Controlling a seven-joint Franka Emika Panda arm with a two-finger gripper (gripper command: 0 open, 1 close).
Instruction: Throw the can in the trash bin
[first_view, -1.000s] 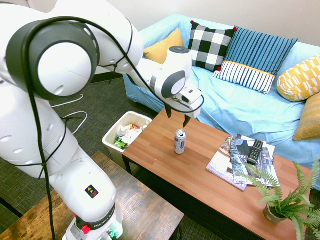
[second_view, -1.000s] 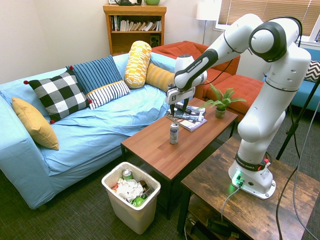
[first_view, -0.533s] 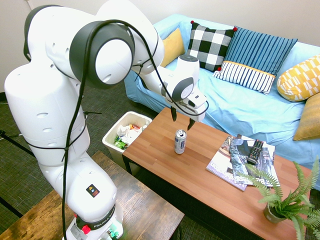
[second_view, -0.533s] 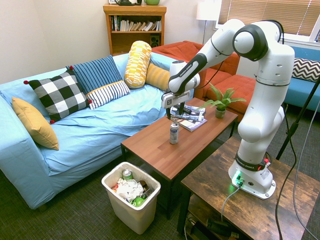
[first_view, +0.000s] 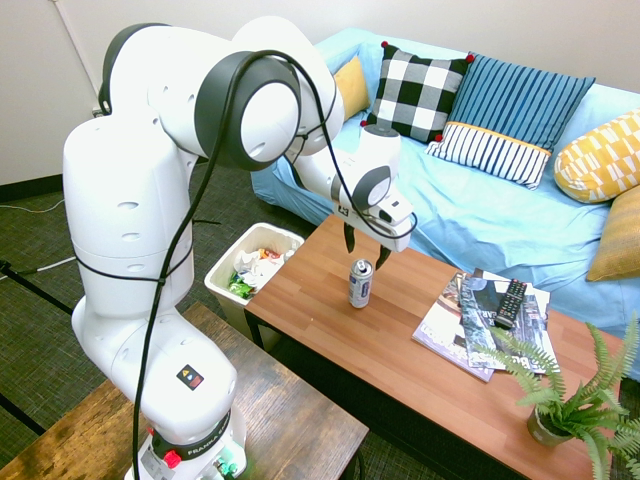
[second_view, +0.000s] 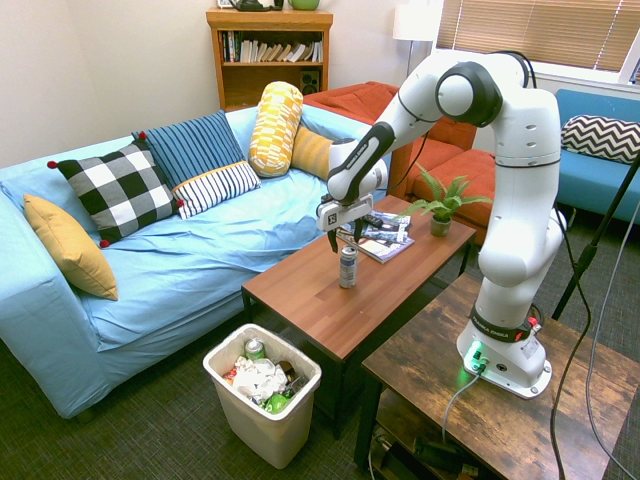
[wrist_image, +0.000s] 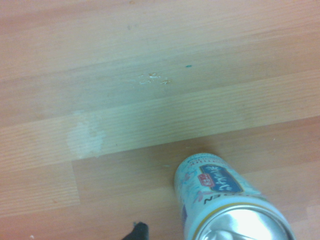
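Much crumpled litter in trash bin (second_view: 262, 418)

we see a long wooden table (first_view: 400, 330) before a sofa (first_view: 500, 215) under a light blue cover. on the table lie magazines (first_view: 462, 320) with a black remote (first_view: 511, 302) resting on top, and near them, at the table's end, a small potted fern (first_view: 565, 400). along the sofa back we note a mustard cushion (second_view: 68, 247), a black-and-white checked cushion (second_view: 120, 190), a blue striped cushion (second_view: 200, 155) and a yellow patterned bolster (second_view: 275, 128). behind the sofa stand a wooden bookshelf (second_view: 265, 55) holding books and an orange sofa (second_view: 440, 160). a second, darker wooden table (second_view: 500, 400) sits beside the first. the floor is dark carpet (second_view: 150, 430).
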